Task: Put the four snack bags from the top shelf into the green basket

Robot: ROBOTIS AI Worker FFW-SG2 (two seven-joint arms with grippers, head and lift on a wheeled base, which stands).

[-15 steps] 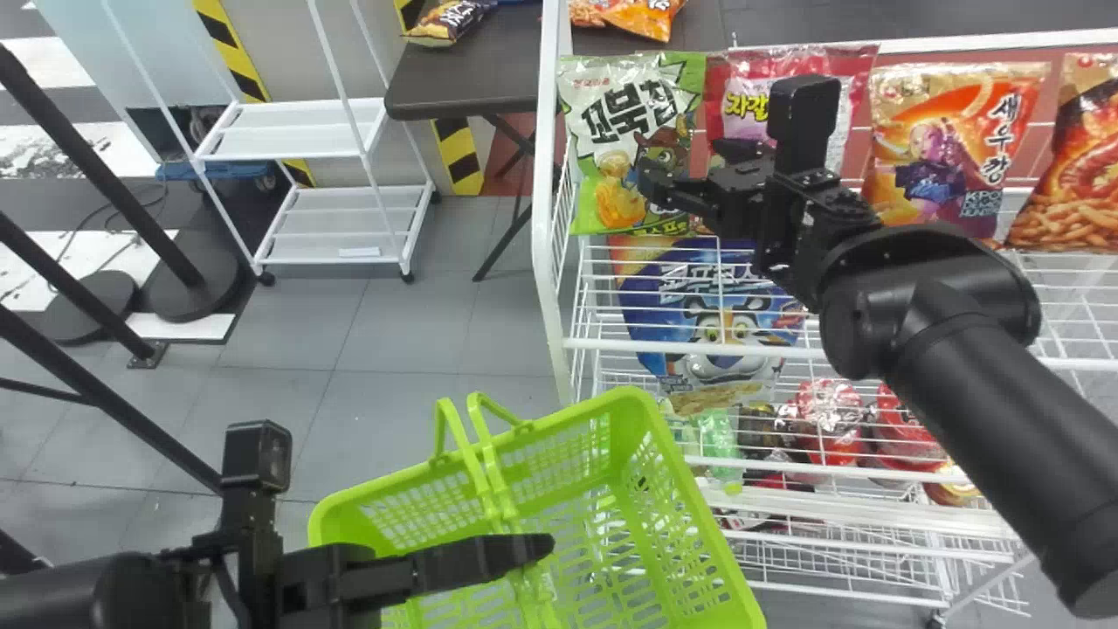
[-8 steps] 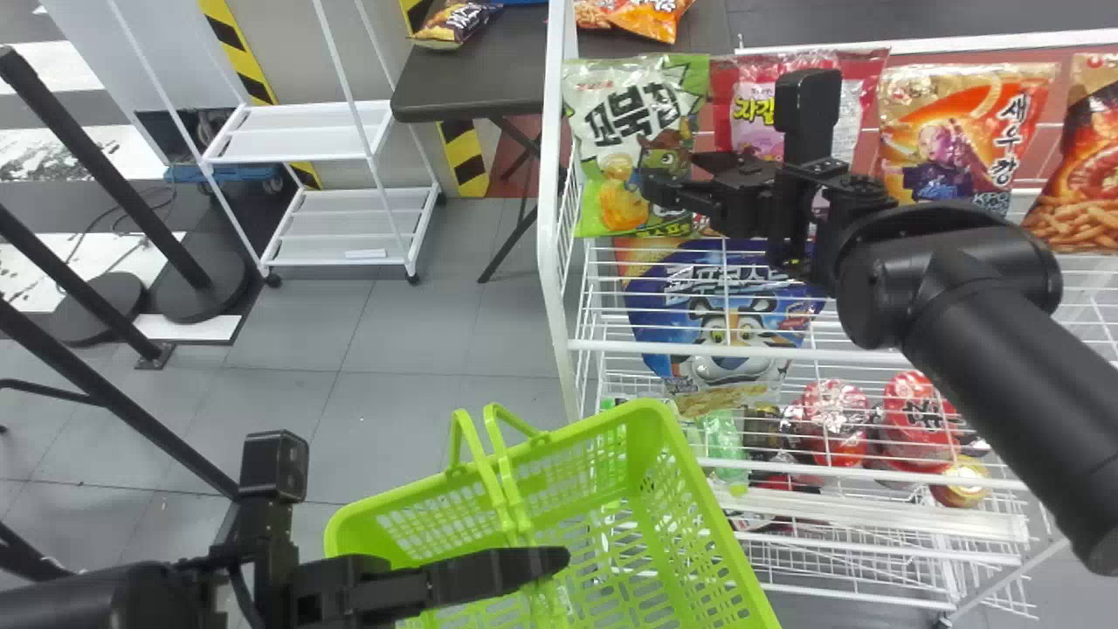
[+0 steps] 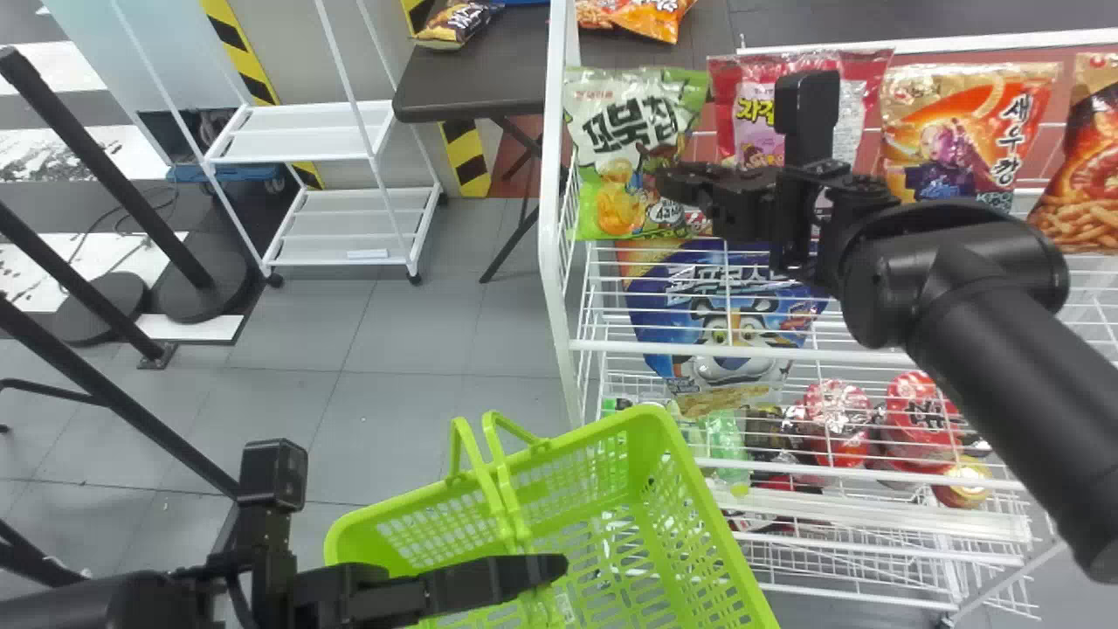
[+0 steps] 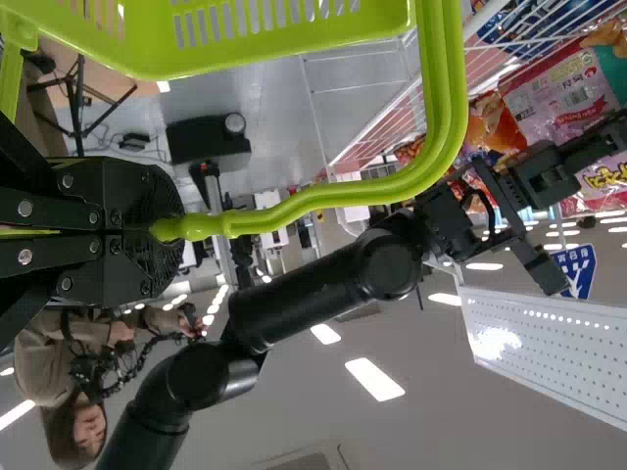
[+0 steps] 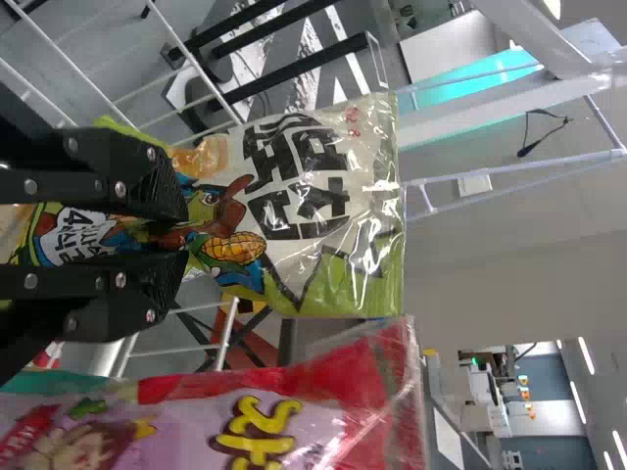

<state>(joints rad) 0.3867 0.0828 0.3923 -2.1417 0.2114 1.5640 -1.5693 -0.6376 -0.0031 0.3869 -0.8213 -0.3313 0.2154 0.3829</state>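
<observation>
Your right arm comes in from the lower right, elevated across the front of the rack, its gripper (image 3: pixel 671 182) pointing left in the head view at the green-and-white bag (image 3: pixel 624 127). Fingers nearly together, lower part of that bag pinched between them, film creased at the tips. The bag is upright at the left end of the top shelf, beside the rack's white side frame (image 3: pixel 552 218).

Your left arm enters low at left, roughly level, its gripper (image 3: pixel 559 568) over the green basket (image 3: pixel 699 515), closed down on the basket handle (image 4: pixel 294 204).

Labels: your gripped bag has big black lettering, a cartoon character in a brown hat and a corn cob. Next right, the red-and-pink bag (image 3: pixel 860 83) has yellow lettering; then the orange bag (image 3: pixel 969 131), black lettering down its right side plus a printed figure; then the far-right bag (image 3: pixel 1083 166), snack sticks pictured. All three on the top shelf. Below, you've got a blue bag (image 3: pixel 699 297), tiger face and pale lettering.
</observation>
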